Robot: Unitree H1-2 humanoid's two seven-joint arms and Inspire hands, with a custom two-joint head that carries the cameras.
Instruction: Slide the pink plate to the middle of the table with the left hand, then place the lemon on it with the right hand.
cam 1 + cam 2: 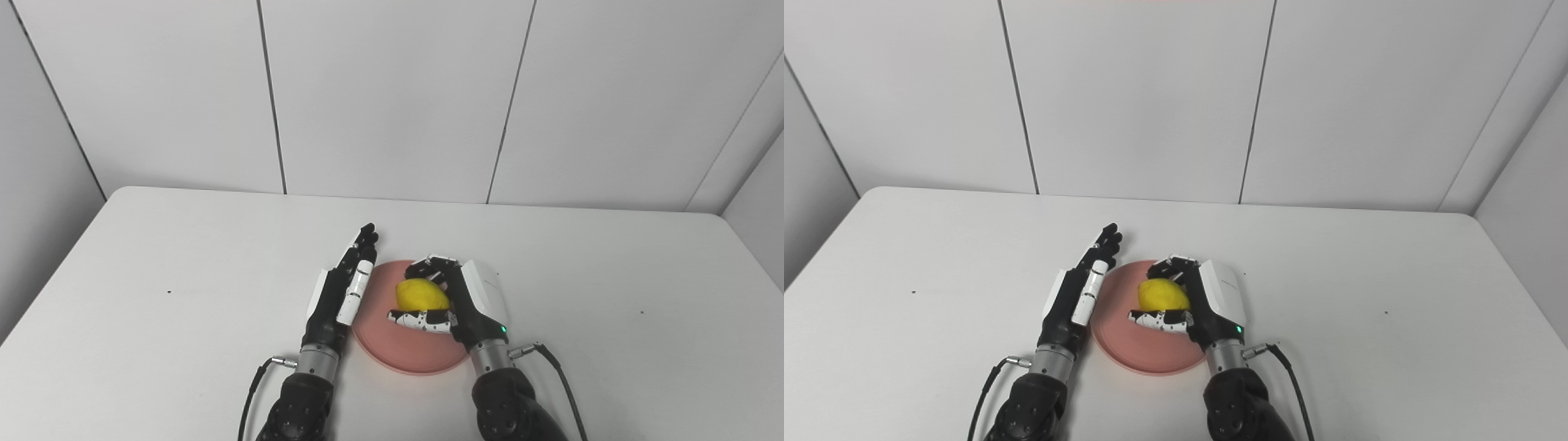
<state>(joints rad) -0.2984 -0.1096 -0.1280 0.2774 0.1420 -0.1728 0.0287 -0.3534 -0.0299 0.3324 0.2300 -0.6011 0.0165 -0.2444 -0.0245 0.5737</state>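
The pink plate (411, 352) lies near the front middle of the white table (184, 263). A yellow lemon (421, 294) is over the plate, and my right hand (456, 300) is shut on it, fingers curled over its far side and thumb under its near side. I cannot tell whether the lemon rests on the plate. My left hand (344, 288) is open, fingers stretched out flat, lying along the plate's left edge. The same scene shows in the right eye view, with the lemon (1164, 295) and plate (1145, 354).
The table's back edge meets a white panelled wall (392, 92). Cables (554, 361) run from both wrists at the front edge. Small dark specks mark the tabletop on the left and right.
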